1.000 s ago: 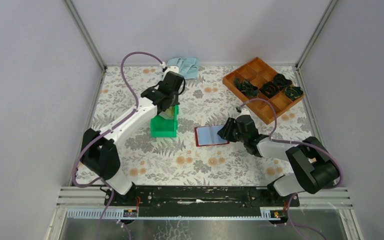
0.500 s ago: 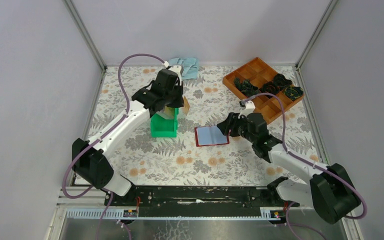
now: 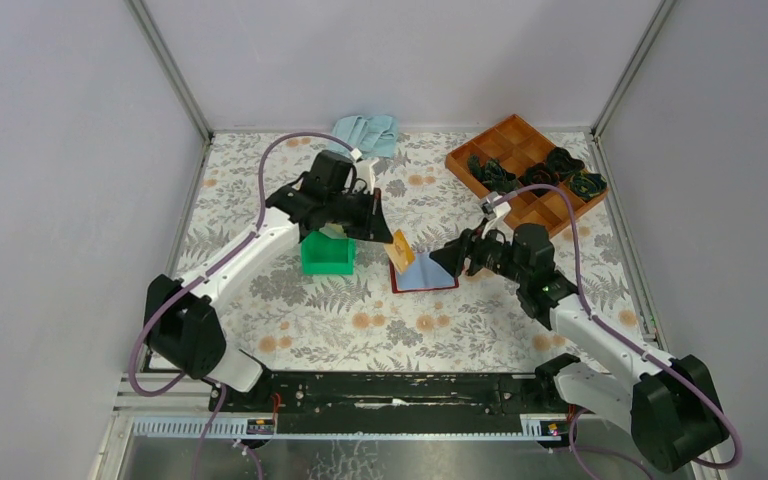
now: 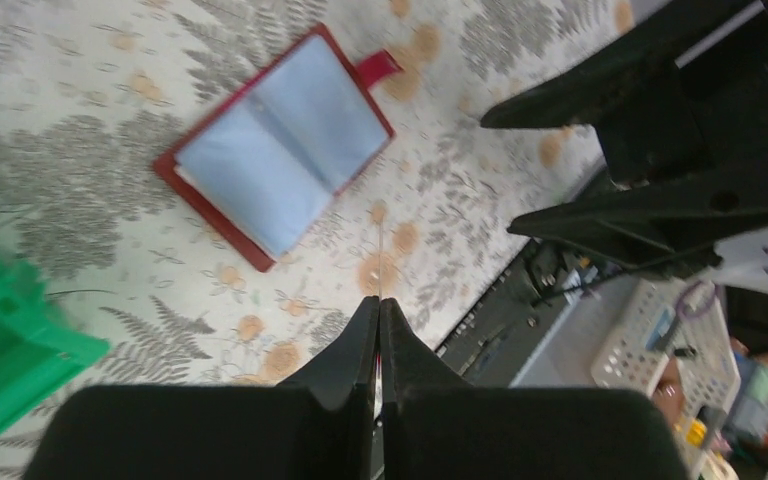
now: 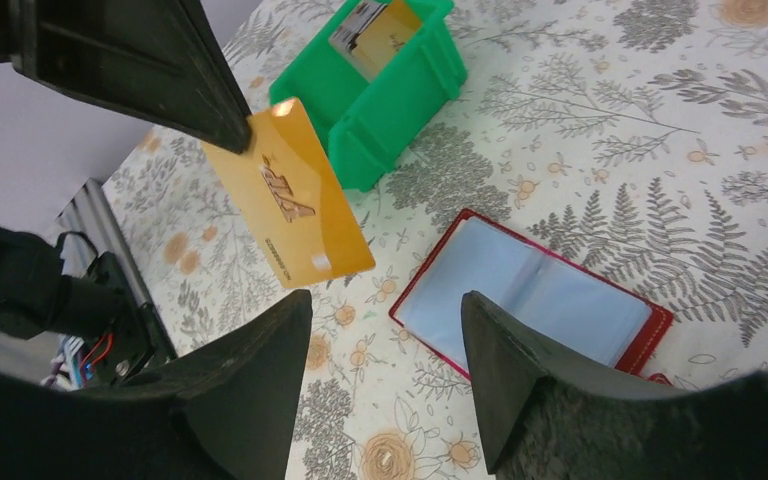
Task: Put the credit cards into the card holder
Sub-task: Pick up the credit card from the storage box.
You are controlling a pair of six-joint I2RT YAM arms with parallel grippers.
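My left gripper (image 3: 386,234) is shut on the top edge of a gold credit card (image 3: 401,251), which hangs in the air just left of the card holder (image 3: 424,272). The holder lies open on the table, pale blue inside with a red border. In the right wrist view the gold card (image 5: 290,205) hangs from the left gripper's fingers (image 5: 150,60), above and left of the holder (image 5: 535,295). More credit cards (image 5: 372,30) stand in the green bin (image 5: 390,100). My right gripper (image 5: 385,300) stands open and empty over the holder's right end (image 3: 448,258).
The green bin (image 3: 327,253) stands left of the holder. An orange compartment tray (image 3: 520,205) with dark bands is at the back right. A pale blue cloth (image 3: 365,130) lies at the back edge.
The left gripper lifted a gold card out of the green bin and carried it right, to beside the holder. The right gripper opened wider and drew back a little.
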